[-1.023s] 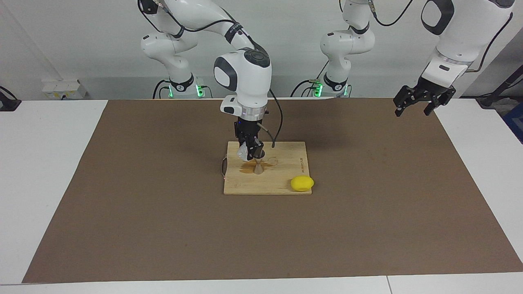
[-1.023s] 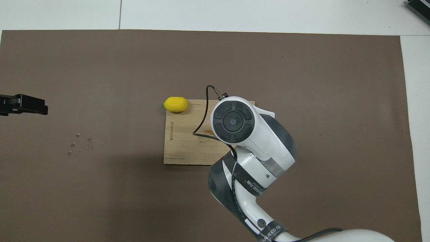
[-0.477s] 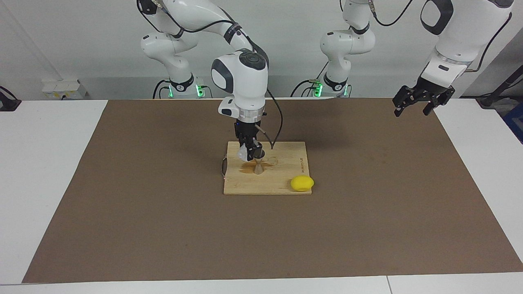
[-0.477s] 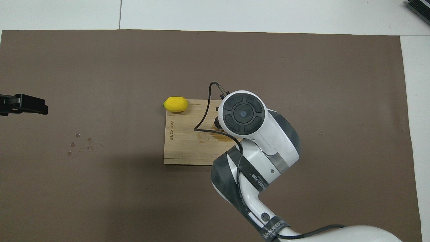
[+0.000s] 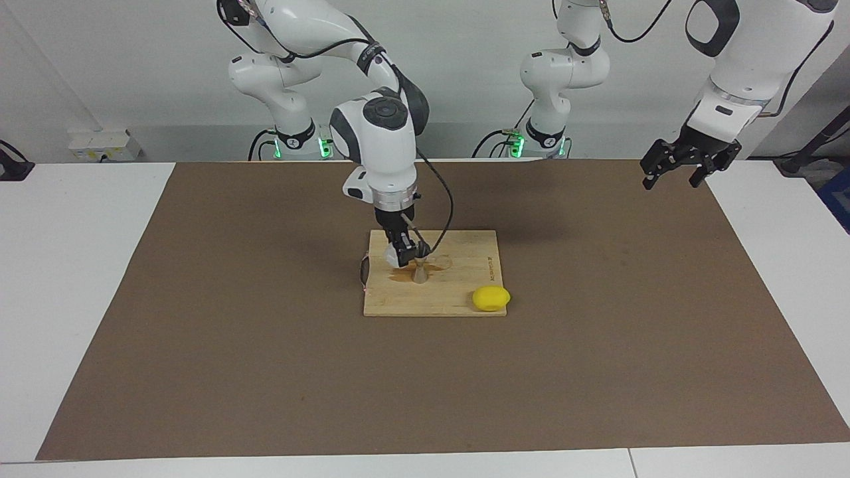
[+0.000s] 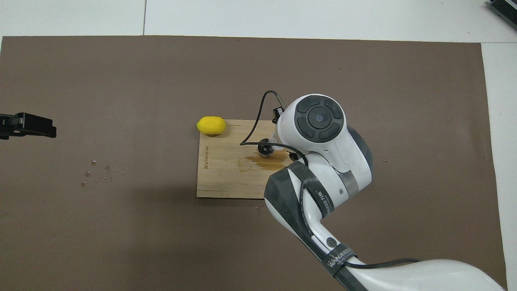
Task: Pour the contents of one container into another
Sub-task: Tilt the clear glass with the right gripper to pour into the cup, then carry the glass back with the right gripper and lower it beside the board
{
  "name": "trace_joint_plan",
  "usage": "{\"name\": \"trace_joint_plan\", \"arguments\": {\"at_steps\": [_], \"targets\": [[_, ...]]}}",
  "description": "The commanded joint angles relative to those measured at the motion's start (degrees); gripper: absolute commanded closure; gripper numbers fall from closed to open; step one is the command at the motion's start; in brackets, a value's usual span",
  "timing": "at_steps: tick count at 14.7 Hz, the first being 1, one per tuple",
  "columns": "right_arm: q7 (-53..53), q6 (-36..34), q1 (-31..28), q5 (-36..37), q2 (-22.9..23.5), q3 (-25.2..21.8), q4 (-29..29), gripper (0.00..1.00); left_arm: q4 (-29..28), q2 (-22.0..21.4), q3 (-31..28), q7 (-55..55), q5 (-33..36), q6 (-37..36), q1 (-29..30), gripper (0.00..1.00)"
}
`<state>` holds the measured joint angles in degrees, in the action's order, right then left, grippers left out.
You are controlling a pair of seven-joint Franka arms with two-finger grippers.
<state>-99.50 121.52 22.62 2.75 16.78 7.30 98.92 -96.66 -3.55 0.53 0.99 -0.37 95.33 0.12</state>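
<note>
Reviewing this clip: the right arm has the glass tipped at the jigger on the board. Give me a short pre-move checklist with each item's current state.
1. Right gripper shut on the glass cup: ok, cup is tilted in its grip.
2. Cup lip over the jigger mouth: cannot tell; they are very close in the facing view.
3. Jigger upright on the wooden board: ok.
4. Board dry: not ok, a brown wet patch lies beside the jigger.
5. Lemon apart from the pour: ok, at the board's corner.
6. Left gripper out of the way: ok, waiting open over the mat's edge at its own end.
</note>
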Motion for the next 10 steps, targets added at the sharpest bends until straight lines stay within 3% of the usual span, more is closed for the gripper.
{"name": "trace_joint_plan", "arguments": {"at_steps": [1,5,10], "targets": [[4.39,2.14,-2.75,-6.16,-0.35,0.53,1.97,1.0,-1.34,-1.03,-0.97,-0.63,1.34,1.18,-1.7,0.0],[11.32,2.23,-6.79,-16.08,-0.87,0.53,4.96,1.0,-1.42,-1.29,-0.97,-0.9,1.34,0.21,-1.18,0.0],[27.57,2.23,-14.34,-26.72,-2.28,0.53,11.98,1.0,-1.42,-1.38,-0.97,-0.98,1.34,-0.14,-1.17,0.0]]}}
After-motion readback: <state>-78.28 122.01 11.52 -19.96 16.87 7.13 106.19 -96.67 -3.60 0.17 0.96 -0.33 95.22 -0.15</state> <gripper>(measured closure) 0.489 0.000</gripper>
